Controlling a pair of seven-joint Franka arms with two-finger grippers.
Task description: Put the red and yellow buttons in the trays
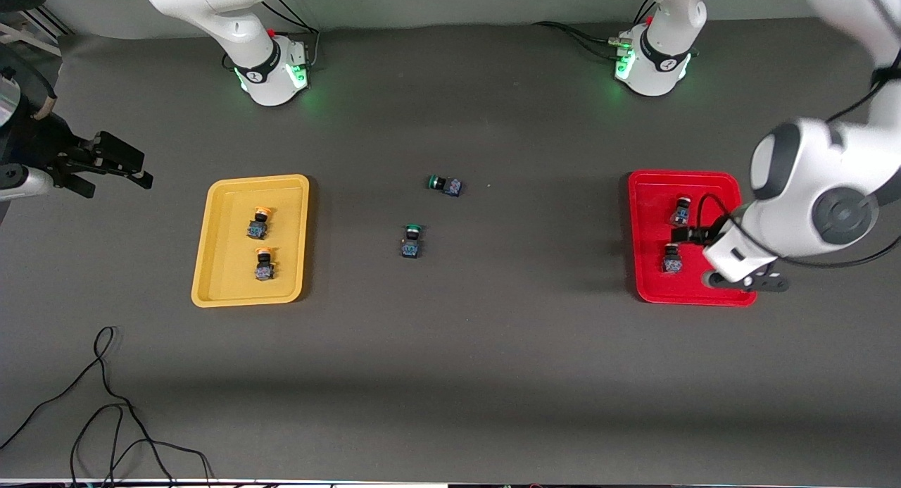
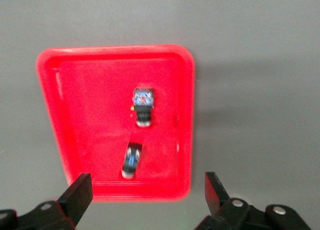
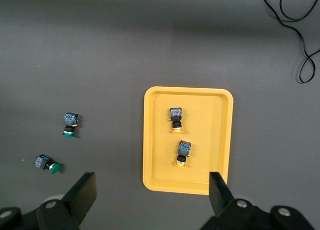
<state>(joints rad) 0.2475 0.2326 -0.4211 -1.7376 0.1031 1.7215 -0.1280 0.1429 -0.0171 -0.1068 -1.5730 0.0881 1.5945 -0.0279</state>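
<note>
The yellow tray lies toward the right arm's end and holds two yellow-capped buttons. The right wrist view shows the tray and both buttons. The red tray lies toward the left arm's end and holds two buttons. They also show in the left wrist view, lying in the tray. My left gripper is open and empty over the red tray's rim. My right gripper is open and empty, high over the table beside the yellow tray.
Two green-capped switches lie on the dark mat between the trays, also in the right wrist view. Black cables trail near the front edge at the right arm's end.
</note>
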